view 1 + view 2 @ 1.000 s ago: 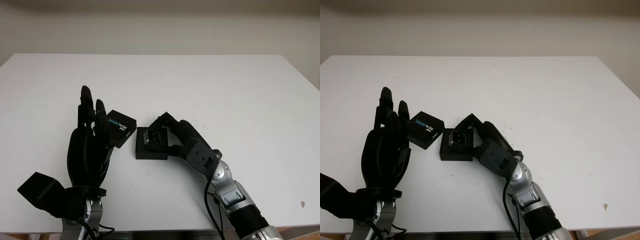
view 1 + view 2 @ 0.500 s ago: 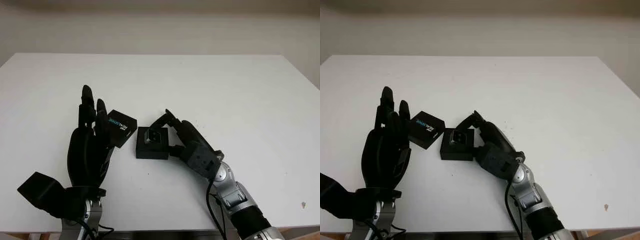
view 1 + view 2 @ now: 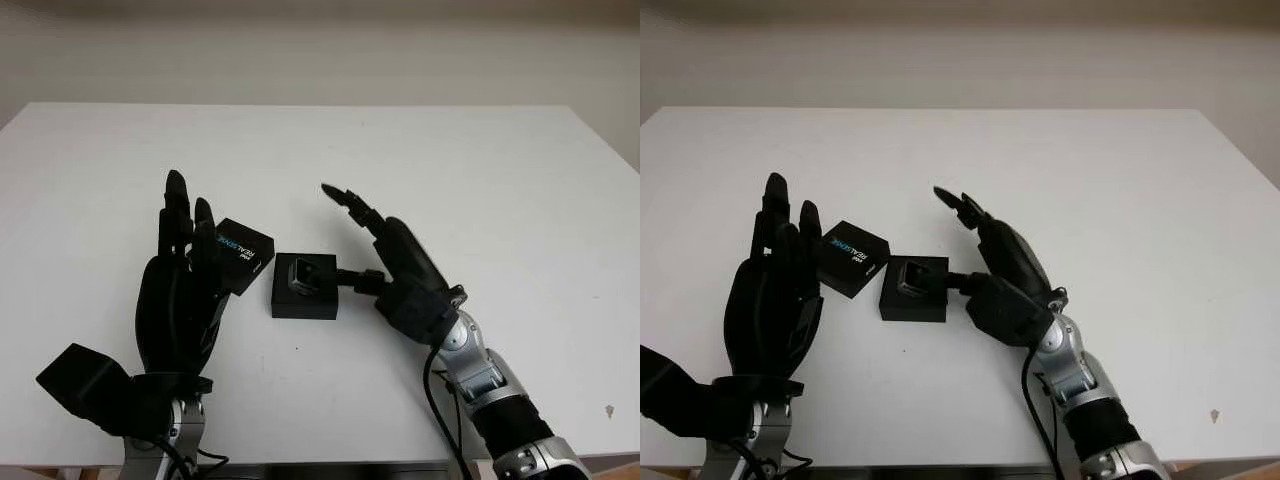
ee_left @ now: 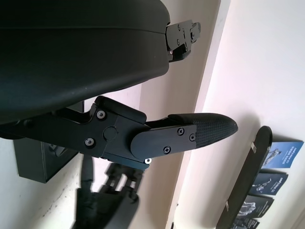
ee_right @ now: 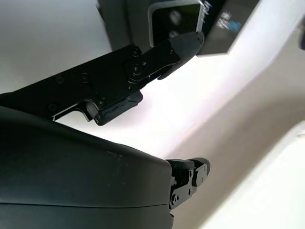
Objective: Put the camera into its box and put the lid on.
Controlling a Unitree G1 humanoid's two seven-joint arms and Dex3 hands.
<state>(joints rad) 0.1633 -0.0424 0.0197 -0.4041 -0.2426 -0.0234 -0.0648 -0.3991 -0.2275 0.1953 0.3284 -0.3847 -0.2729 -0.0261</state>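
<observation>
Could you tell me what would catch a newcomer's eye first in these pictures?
Probably the two black robot hands on the white table, flanking a small open black box with the camera sitting in it. The right hand is open just right of the box, one finger reaching toward it. The left hand stands open beside the printed black lid.

Left hand (image 3: 180,295): lower left of the head view, palm upright, open, holding nothing. Right hand (image 3: 395,265): centre right, open, fingers pointing up-left, thumb reaching left, forearm entering from bottom right.
</observation>
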